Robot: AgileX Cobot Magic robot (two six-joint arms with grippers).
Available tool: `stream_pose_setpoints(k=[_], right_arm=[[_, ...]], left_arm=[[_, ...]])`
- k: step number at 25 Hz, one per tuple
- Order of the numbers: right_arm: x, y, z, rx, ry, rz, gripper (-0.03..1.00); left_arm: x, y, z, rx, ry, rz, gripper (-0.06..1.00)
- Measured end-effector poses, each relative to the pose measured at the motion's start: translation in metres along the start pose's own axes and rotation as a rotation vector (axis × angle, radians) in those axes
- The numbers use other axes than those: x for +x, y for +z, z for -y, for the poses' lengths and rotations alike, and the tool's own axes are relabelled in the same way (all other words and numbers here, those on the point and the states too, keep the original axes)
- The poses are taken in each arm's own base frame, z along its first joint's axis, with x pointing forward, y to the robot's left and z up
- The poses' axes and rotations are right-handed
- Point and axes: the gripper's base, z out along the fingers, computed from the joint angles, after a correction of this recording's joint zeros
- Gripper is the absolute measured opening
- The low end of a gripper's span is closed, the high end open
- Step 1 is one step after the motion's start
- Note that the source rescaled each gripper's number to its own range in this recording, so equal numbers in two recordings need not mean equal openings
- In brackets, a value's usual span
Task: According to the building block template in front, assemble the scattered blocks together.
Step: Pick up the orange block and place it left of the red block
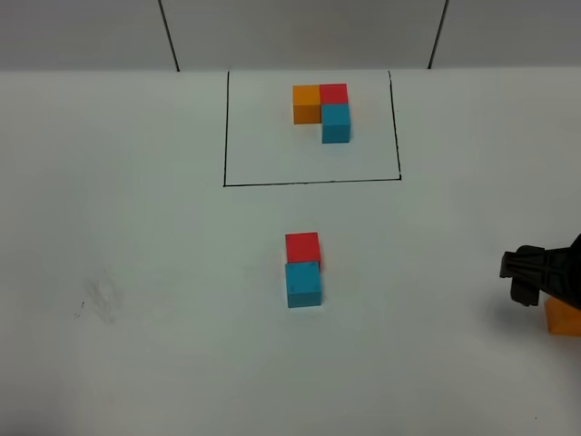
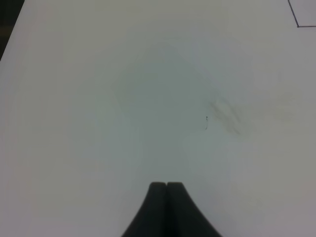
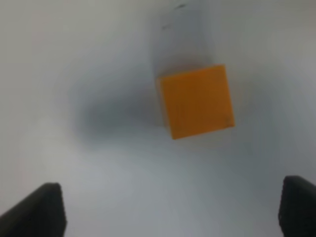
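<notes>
My right gripper (image 3: 173,210) hangs wide open and empty, with the orange cube (image 3: 197,101) just ahead of the jaws and not yet between them. The cube sits alone near the right edge of the white table (image 1: 136,272), well apart from the touching red cube (image 1: 302,247) and blue cube (image 1: 304,283) below the framed template (image 1: 322,111). It looks light, rigid and matte, so I judge a square pinch on two opposite flat faces should hold, while my left gripper (image 2: 167,186) is closed on nothing.

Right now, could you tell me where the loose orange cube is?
In the exterior high view, the orange cube sits at the far right, partly hidden by the right gripper.
</notes>
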Motion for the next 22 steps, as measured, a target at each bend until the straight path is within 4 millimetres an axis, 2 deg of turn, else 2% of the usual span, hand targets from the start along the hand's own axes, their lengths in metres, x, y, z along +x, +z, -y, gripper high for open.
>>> stream_pose_setpoints(k=[16, 22], right_arm=[[-0.0026, 0.0009, -0.0011, -0.015, -0.017, 0.037, 0.86], [-0.0055, 0.0008, 0.0009, 0.009, -0.092, 0.069, 0.86]], left_arm=[[0.0, 0.0, 0.0, 0.0, 0.0, 0.0, 0.0], [0.0, 0.0, 0.0, 0.0, 0.0, 0.0, 0.0]])
